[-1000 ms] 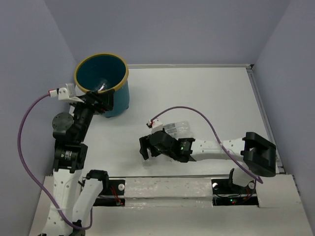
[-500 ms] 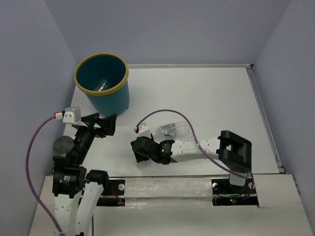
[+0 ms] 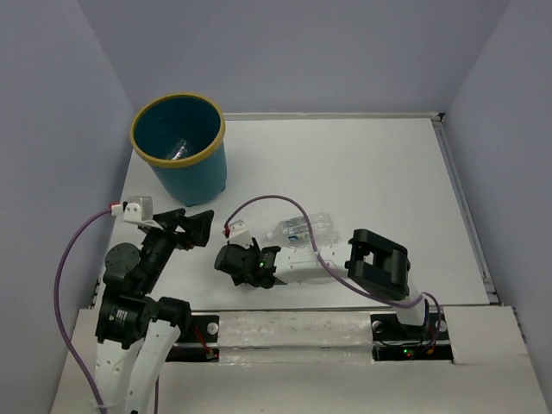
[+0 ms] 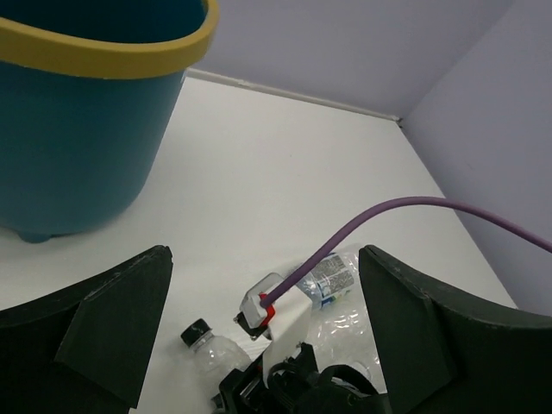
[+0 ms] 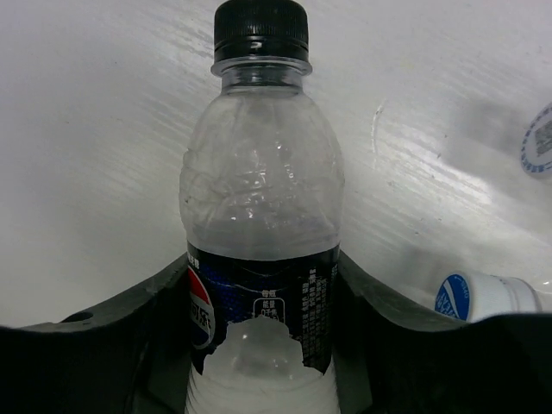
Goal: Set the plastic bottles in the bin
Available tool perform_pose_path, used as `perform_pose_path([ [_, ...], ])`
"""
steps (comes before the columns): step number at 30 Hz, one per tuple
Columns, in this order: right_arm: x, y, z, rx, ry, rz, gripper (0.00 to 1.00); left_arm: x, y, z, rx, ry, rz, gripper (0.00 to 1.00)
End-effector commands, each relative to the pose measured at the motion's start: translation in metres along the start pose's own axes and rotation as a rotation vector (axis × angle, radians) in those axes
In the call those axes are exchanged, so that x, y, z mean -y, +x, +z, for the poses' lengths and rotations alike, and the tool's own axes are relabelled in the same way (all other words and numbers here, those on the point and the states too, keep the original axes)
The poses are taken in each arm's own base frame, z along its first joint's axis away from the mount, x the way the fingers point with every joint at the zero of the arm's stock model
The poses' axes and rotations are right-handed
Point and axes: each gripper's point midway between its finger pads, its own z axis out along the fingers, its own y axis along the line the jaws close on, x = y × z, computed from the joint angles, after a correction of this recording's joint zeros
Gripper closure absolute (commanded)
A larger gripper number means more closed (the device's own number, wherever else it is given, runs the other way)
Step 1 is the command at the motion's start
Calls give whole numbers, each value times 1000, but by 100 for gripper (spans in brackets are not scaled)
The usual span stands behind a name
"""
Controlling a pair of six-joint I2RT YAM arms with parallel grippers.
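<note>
Both before round teal yellow-rimmed bin (image 3: 191, 177): clamps right gripper (image 5: 263, 285) on clear black-capped plastic bottle (image 5: 261, 185); holds left gripper (image 3: 198, 226) agape.

Upright teal bin (image 3: 194, 177), yellow-rimmed, contains one clear bottle (image 3: 177, 151); black-capped bottle (image 5: 259, 216) and white-blue-labelled bottle (image 3: 304, 229) lie on their sides, near each other.

Clear glossy plastic bottle (image 5: 259, 198), matt table (image 5: 86, 129)

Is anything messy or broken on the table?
Nothing is spilled or broken. Three bottles lie on their sides: a dark-capped bottle between the fingers of the right gripper, its clear plastic a bit crinkled, and two more bottles beside that arm.
</note>
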Motion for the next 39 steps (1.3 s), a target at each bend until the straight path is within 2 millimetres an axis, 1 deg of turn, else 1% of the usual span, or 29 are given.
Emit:
perform_pose_path([
  [1,3,-47,-27,134,36,41,53,-8,-17,-2,82,-64,-31,1],
  [3,10,-66,-42,195,48,42,57,-20,-25,-5,126,-142,-42,1],
  [4,11,-87,-61,253,27,68,59,-31,-27,-7,149,-202,-48,1],
  [6,22,-118,-83,353,59,20,60,-43,-30,-12,177,-273,-88,1],
  [9,44,-179,-122,491,90,-12,62,-52,-29,-15,190,-326,-109,1],
  [10,48,-208,-131,567,62,29,62,-53,-28,-15,190,-331,-112,1],
  [11,53,-228,-146,624,43,-15,62,-54,-27,-14,187,-335,-113,1],
  [12,52,-243,-153,666,10,-19,62,-55,-26,-14,185,-337,-114,1],
  [13,41,-271,-171,746,-73,3,62,-54,-27,-14,187,-337,-116,1],
  [15,44,-303,-182,813,-111,-17,62,-53,-25,-12,179,-329,-114,1],
  [16,32,-313,-177,822,-170,-44,62,-53,-25,-11,176,-325,-111,1],
  [17,37,-346,-194,889,-182,-27,62,-50,-24,-9,170,-308,-111,1],
  [18,35,-360,-195,915,-194,-19,62,-49,-21,-7,159,-299,-108,1],
  [19,26,-366,-172,905,-187,-72,62,-46,-20,-4,151,-280,-102,1],
  [20,24,-399,-197,990,-200,-69,62,-41,-16,-1,127,-251,-96,1],
  [21,26,-413,-195,1015,-199,-76,62,-39,-13,1,114,-235,-92,1],
  [22,8,-413,-169,1000,-226,-111,62,-36,-13,3,115,-213,-86,1],
  [23,11,-441,-193,1085,-234,-94,62,-33,-9,5,96,-196,-78,1],
  [25,3,-458,-194,1134,-262,-109,62,-32,-8,7,89,-189,-75,1],
  [26,-3,-457,-165,1123,-256,-126,62,-32,-8,7,87,-190,-74,1],
  [27,-6,-472,-187,1193,-283,-117,63,-32,-7,8,81,-186,-72,1],
  [29,-7,-481,-184,1243,-305,-108,63,-31,-6,9,79,-182,-69,1],
  [30,-8,-480,-170,1242,-311,-110,63,-30,-6,9,76,-177,-69,1],
  [32,-10,-481,-166,1284,-340,-111,59,-29,-5,10,69,-168,-66,1],
  [33,-15,-478,-158,1278,-363,-101,54,-29,-4,11,66,-168,-65,1],
  [34,-16,-481,-160,1296,-395,-102,41,-29,-4,11,62,-168,-65,1],
  [37,-24,-481,-155,1296,-475,-69,22,-30,-3,11,59,-175,-63,1],
  [38,-25,-482,-161,1305,-493,-64,13,-31,-2,12,52,-175,-63,1],
  [39,-24,-484,-166,1309,-500,-55,11,-29,-2,12,50,-169,-62,1],
])
